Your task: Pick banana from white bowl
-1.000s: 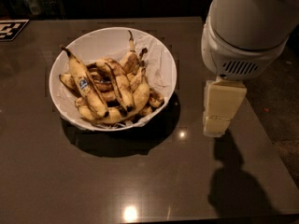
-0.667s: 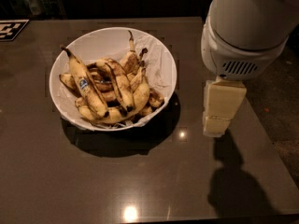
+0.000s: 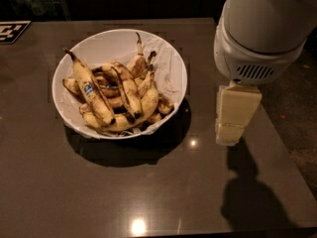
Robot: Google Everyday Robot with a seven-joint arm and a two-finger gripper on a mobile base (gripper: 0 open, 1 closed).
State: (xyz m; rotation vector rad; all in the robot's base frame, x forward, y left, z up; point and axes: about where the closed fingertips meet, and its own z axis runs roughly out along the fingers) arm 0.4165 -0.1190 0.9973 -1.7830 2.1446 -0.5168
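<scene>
gripper (image 3: 231, 127) hangs beside white bowl (image 3: 171, 67) (not touching); banana (image 3: 127, 90) inside.

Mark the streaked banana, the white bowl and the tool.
banana (image 3: 126, 89): camera view, dark-streaked middle.
white bowl (image 3: 106, 44): camera view, bare inner wall.
tool (image 3: 230, 132): camera view, lower end, beside the white bowl.

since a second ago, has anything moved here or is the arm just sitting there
Nothing visibly changed. The gripper hangs over the table to the right of the white bowl, where it was before, and the banana lies in the bowl in the same place.
</scene>
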